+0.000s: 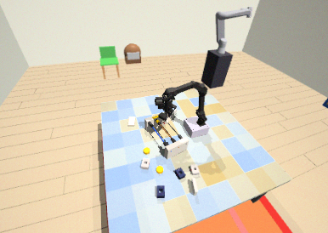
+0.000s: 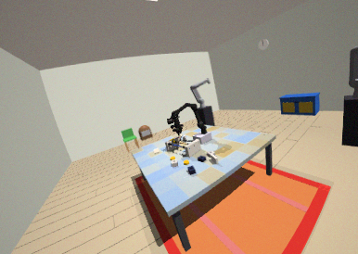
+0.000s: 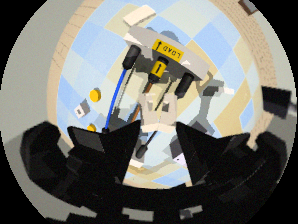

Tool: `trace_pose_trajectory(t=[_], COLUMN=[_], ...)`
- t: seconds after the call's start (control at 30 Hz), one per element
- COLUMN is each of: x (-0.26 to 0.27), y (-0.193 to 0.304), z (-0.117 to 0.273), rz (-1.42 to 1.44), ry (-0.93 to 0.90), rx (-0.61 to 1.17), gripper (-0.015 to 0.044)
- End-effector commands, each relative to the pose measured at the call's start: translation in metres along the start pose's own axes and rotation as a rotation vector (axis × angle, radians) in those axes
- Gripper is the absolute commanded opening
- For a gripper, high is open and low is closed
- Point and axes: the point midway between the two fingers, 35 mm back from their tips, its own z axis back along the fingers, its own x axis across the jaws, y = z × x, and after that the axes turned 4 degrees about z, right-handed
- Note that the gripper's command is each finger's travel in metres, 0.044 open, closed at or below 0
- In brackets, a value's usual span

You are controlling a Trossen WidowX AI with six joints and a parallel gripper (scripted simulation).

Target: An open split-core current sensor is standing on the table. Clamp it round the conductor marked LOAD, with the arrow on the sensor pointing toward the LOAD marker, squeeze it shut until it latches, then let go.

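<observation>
My gripper (image 3: 158,123) is shut on the pale split-core sensor (image 3: 159,111), which sits between the fingertips with two prongs pointing away from them. The gripper is above the conductor rack in the top and exterior views, where the sensor is too small to make out. The brown conductor (image 3: 136,113) has a black boot with a yellow arrow tag (image 3: 158,69); it ends at the block under the yellow LOAD label (image 3: 168,50). In the wrist view the sensor partly overlaps this conductor and lies mostly to its right. Contact, and any arrow on the sensor, cannot be told.
A blue conductor (image 3: 115,100) (image 1: 158,133) and dark ones run beside the brown one. The rack's near block (image 1: 176,148) faces the top view. Yellow discs (image 1: 146,150) (image 1: 160,169), navy parts (image 1: 161,191) (image 1: 180,173) and white parts (image 1: 145,163) (image 1: 194,185) lie on the table.
</observation>
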Motion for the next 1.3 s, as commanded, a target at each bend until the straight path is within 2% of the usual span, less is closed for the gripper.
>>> trace_pose_trajectory(t=[0.0,0.33,1.27], x=[0.012,0.033,0.035], y=[-0.007,-0.015,-0.016], z=[-0.001,-0.006,-0.044], rz=[-0.138,-0.432,-0.437], ry=[-0.002,-0.005,-0.005], rx=[-0.006,-0.006,-0.006], gripper=[0.0,0.0,0.0])
